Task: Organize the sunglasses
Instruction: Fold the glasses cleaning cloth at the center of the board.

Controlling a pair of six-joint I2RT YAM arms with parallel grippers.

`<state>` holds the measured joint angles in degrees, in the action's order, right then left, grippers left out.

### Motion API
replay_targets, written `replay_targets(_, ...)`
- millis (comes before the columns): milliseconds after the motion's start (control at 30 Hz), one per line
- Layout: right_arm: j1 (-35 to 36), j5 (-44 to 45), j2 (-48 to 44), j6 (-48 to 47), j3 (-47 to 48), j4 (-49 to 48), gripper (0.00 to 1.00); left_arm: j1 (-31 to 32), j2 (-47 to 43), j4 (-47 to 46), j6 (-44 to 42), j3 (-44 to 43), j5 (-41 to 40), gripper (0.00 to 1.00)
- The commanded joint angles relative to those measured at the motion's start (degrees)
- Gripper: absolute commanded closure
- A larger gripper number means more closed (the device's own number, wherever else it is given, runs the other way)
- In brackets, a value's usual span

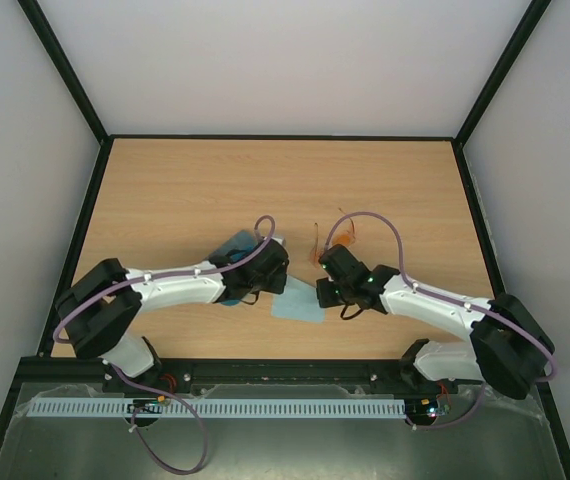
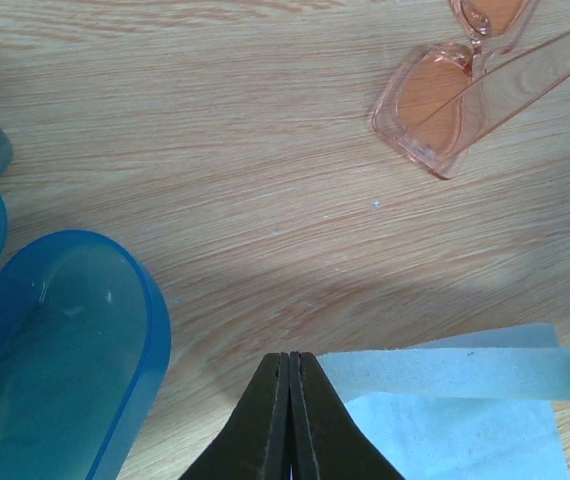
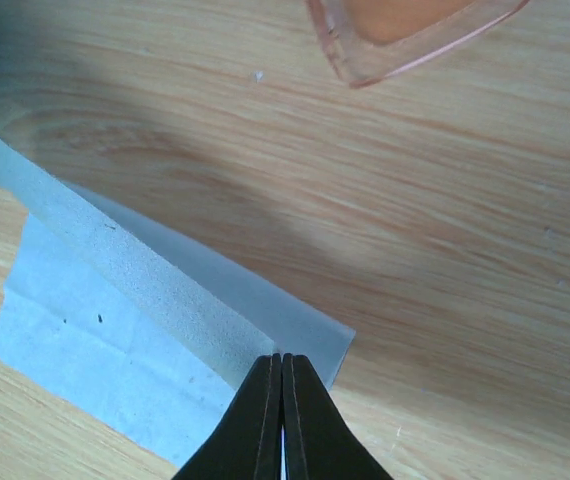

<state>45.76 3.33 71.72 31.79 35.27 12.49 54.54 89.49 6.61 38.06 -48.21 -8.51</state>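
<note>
Light wood covers the counter [image 1: 185, 190], with plain white walls behind it, and near the middle my two grippers meet over a pale blue square cleaning cloth [image 3: 95, 360]. My left gripper [image 2: 290, 358] is fully closed, and one edge of the cloth seems to be pinched in its tip. My right gripper [image 3: 282, 360] is also fully closed on the same edge at the other end, so a strip of cloth stands up taut between us. I think we hold it this way to fold it or move it aside. The thin sunglasses with a pink translucent frame and orange lenses [image 2: 430, 105] lie free on the wood just beyond the cloth, and nothing holds them. An oblong translucent blue case [image 2: 65, 340] lies open beside my left gripper, probably waiting for them. My left arm [image 1: 180, 285] and right arm [image 1: 435, 300] both stretch low from the near corners toward the centre, wrists tilted down to the counter.
</note>
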Motion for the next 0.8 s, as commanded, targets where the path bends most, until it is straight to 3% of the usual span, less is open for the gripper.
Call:
replay_targets(0,1.70,1.27,-0.78,2.18,-1.60,1.48,0.99,0.81,-1.76,1.74,1.31,1.79,-1.67,0.98)
replay_targets(767,4.11,0.45,-2.47,4.19,-4.39,1.49,0.99,5.31,-3.32,2.56,5.45,4.79,-2.57,0.98)
